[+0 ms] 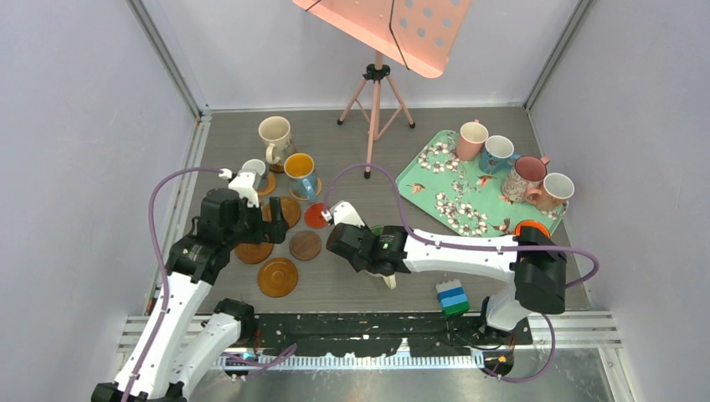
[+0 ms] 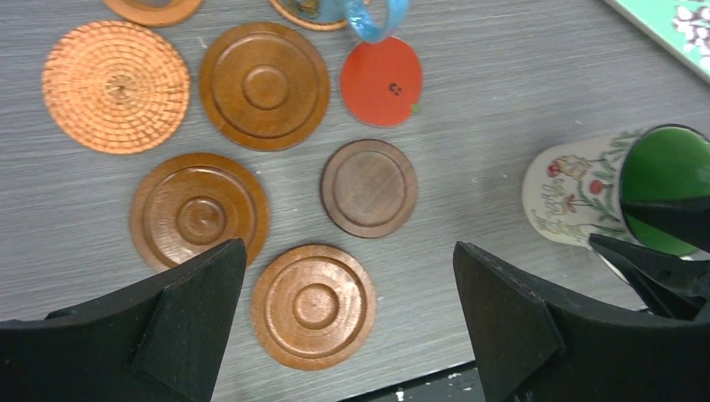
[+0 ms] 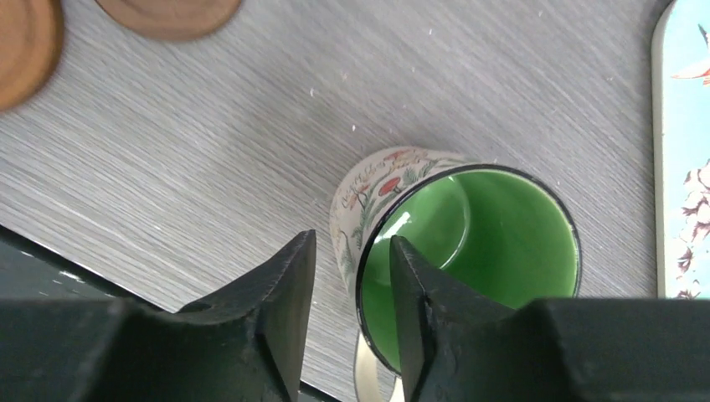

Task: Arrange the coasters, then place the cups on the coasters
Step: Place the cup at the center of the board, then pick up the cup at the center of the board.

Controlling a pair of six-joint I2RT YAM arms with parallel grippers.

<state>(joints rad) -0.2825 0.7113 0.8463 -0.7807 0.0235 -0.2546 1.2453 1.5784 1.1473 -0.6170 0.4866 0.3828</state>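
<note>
Several round coasters lie left of centre: a woven orange one (image 2: pixel 115 86), grooved brown ones (image 2: pixel 264 84) (image 2: pixel 199 209) (image 2: pixel 314 306), a darker one (image 2: pixel 368 186) and a red one (image 2: pixel 381 81). My left gripper (image 2: pixel 349 244) hovers above them, open wide and empty. A floral cup with a green inside (image 3: pixel 502 226) stands upright on bare table right of the coasters. My right gripper (image 3: pixel 352 251) straddles its rim, one finger inside and one outside, jaws parted with a gap on both sides of the wall. Three cups (image 1: pixel 275 134) (image 1: pixel 300 166) (image 1: pixel 254 170) stand at the back left.
A mint floral tray (image 1: pixel 444 180) at the right carries several cups, among them a pink one (image 1: pixel 472 138) and a blue one (image 1: pixel 499 152). A pink music stand's tripod (image 1: pixel 375 92) stands at the back. A blue-green block (image 1: pixel 453 297) lies near the front edge.
</note>
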